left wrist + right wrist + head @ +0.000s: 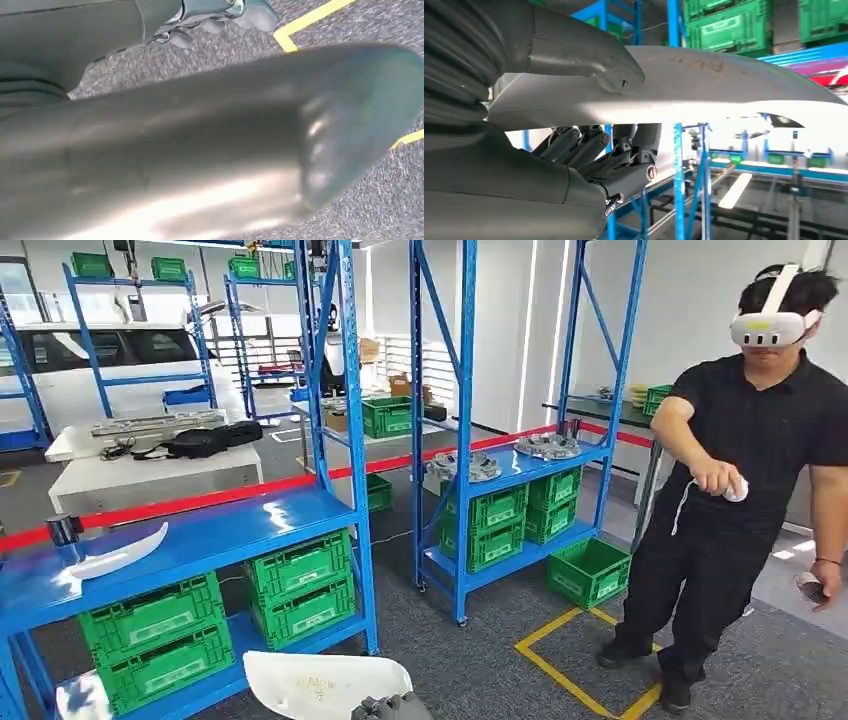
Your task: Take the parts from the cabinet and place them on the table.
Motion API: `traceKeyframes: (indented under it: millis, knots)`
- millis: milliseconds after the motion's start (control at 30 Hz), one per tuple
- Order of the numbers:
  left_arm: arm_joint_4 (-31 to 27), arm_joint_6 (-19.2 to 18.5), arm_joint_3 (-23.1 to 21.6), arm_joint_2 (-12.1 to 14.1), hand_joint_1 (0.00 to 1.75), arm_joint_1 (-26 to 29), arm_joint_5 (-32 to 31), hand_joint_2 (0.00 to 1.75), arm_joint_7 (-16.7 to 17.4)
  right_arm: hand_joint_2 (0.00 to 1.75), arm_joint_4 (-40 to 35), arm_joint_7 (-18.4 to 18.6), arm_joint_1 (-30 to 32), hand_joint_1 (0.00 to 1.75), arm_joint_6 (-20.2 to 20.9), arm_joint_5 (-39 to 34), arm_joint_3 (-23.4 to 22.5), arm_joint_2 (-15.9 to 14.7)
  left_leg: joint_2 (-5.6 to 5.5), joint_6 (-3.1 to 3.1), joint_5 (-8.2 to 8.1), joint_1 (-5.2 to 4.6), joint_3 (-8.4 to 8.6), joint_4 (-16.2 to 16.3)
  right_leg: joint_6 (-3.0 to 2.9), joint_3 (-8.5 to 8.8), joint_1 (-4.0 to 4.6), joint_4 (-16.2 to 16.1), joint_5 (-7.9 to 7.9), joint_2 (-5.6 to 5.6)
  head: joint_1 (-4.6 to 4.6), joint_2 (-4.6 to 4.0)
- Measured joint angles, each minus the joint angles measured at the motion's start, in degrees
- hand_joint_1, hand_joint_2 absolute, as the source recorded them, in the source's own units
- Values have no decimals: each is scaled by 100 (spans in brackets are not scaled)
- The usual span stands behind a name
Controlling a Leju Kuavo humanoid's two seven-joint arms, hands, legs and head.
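Gripped in the right hand (589, 150): a white, smooth, curved plastic panel part (704, 85) with faint orange writing on its matte face, thick grey thumb pressed on one side, dark fingers (574, 145) curled against the other. Seen from the head view low in front, over grey speckled carpet (480, 660), the same white panel (325, 682) with the hand (392, 707) at its edge. Just beside it, a blue steel shelving rack (350, 440): on its glossy upper deck a second white curved panel (118, 552) lying flat near a small dark cylinder (63, 530); on the lower deck, green ribbed plastic crates (300, 585) stacked in pairs, contents hidden. Further back, a second blue rack (465, 440) with grey cast-metal parts (547, 446) on its shelf and more green crates (498, 525) below; one green crate (588, 572) on the floor, by yellow floor tape (560, 665). To the right, a person in black clothing (745, 480) wearing a white headset, a controller in each hand. Left hand (230, 20) blurred beyond a smooth grey rounded surface; finger state impossible to tell.
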Motion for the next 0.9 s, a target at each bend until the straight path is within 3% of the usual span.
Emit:
traceKeyframes:
  millis: [33,67,133,167,200,267,300,333,467,500,533,567,633,667,700,733,767,800,833,900]
  knots:
    - [2,0,-2,0,0,4,0,0,-9,175,0,4,-11,169,-4,-7,0,0,62,56,7,-3,-10,-4,19,-135,6,277,-204,-242,39,-2]
    - [2,0,0,2,0,22,-2,0,-9,175,0,7,-12,169,-11,-11,0,0,134,58,6,-14,-18,-3,44,-325,-7,691,-431,-360,46,0]
    - [2,2,-2,2,0,53,-2,0,-11,175,2,33,14,169,-11,-11,2,-2,295,65,1,-19,-32,2,83,-714,-35,1541,-771,-432,46,-2]
    - [2,4,-2,2,0,58,-2,0,-11,175,4,50,26,169,-11,-13,2,-11,382,62,0,-15,-39,9,96,-776,-48,1678,-759,-442,48,0]
    - [4,7,0,0,0,57,-4,0,-9,175,4,54,27,169,-6,-17,2,-18,454,56,-4,-9,-43,18,102,-677,-61,1494,-619,-460,50,0]
    - [4,7,-2,-9,0,49,-6,0,-4,175,4,55,12,169,-9,-20,2,-22,594,14,-31,10,-40,54,99,-151,-71,574,-198,-571,50,0]
    - [4,7,-2,-9,0,42,-9,0,-2,175,4,57,1,169,-9,-24,2,-22,655,-18,-51,6,-35,81,87,138,-67,77,-50,-769,50,-2]
    - [2,7,-2,-7,0,38,-9,0,4,175,2,66,-7,169,-9,-26,2,-18,704,-66,-74,-42,-44,97,43,151,-22,-5,-116,-897,48,-2]
    - [4,7,-4,-15,0,9,-9,0,17,175,2,68,-4,169,-7,-33,2,-44,922,-222,-76,-22,50,27,-126,109,-15,-69,-60,-636,33,-2]
    - [4,7,-6,-13,0,-8,-11,0,17,175,2,68,4,169,-6,-35,2,-42,810,-256,-120,12,24,56,-166,149,-59,-107,-23,-579,28,0]
    - [7,7,-6,-18,0,-19,-11,0,15,175,2,77,-7,169,-6,-44,2,-44,508,-261,-293,13,-45,251,-196,149,-65,-118,-14,-540,26,0]
    - [9,7,-9,-18,0,-12,-13,0,20,175,2,81,-14,169,-9,-44,2,-33,328,-263,-537,18,-224,669,-221,142,-65,-117,-4,-477,13,0]
    - [9,9,-9,-7,0,13,-13,0,22,175,2,70,8,169,-7,-39,2,-35,194,-269,-895,-1,-641,1558,-228,141,-44,-115,-7,-332,4,-2]
    - [9,13,-9,-7,0,21,-13,0,22,175,2,79,24,169,-6,-42,2,-37,185,-263,-904,-7,-762,1766,-228,141,-34,-109,-7,-256,4,-2]
    - [9,13,-9,-4,0,25,-13,0,22,175,9,85,30,169,-4,-41,2,-40,179,-244,-762,-14,-746,1685,-227,141,-31,-100,-7,-167,6,0]
    - [9,13,-9,-4,0,23,-13,0,20,175,9,87,30,169,-4,-41,2,-39,157,-222,-530,-19,-624,1373,-226,141,-34,-94,-7,-88,9,0]
    - [9,13,-9,-4,0,17,-13,0,20,175,9,92,23,169,-9,-39,2,-37,103,-198,-240,-15,-407,872,-223,145,-35,-81,-8,-8,2,0]
    - [9,13,-9,0,0,13,-13,0,20,175,9,96,14,169,-11,-39,2,-37,-49,-161,15,-14,-174,338,-214,147,-37,-70,-11,67,2,0]
    - [9,13,-9,18,0,11,-13,0,22,175,9,105,10,169,-13,-41,2,-37,-295,-122,-80,1,-71,162,-182,123,-34,-67,-5,106,6,-2]
    - [11,13,-11,13,0,16,-15,0,15,175,9,94,9,169,-15,-37,2,-35,-223,-118,-68,-29,-39,78,-91,56,-71,-62,33,240,13,0]
